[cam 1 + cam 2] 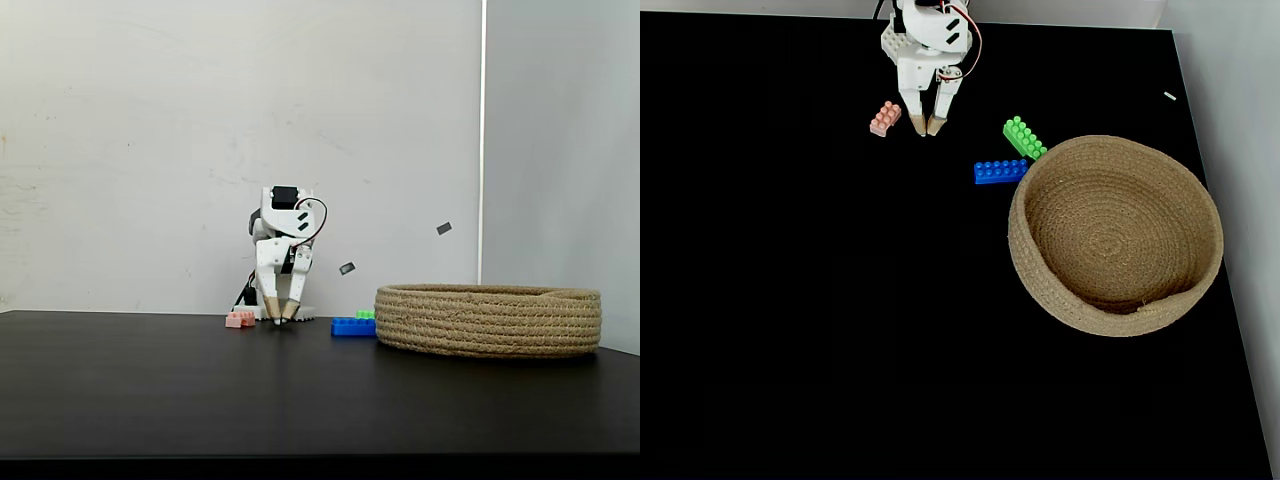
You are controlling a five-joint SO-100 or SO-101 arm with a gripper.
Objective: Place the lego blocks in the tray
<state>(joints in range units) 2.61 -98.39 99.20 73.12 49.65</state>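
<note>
My gripper (925, 129) hangs tips-down at the table, fingers shut and empty, the pink brick (885, 118) just to its left in the overhead view. I should shift over and straddle it squarely. The blue (1000, 172) and green (1024, 138) bricks lie rightward, beside the empty basket (1040, 280).
</note>
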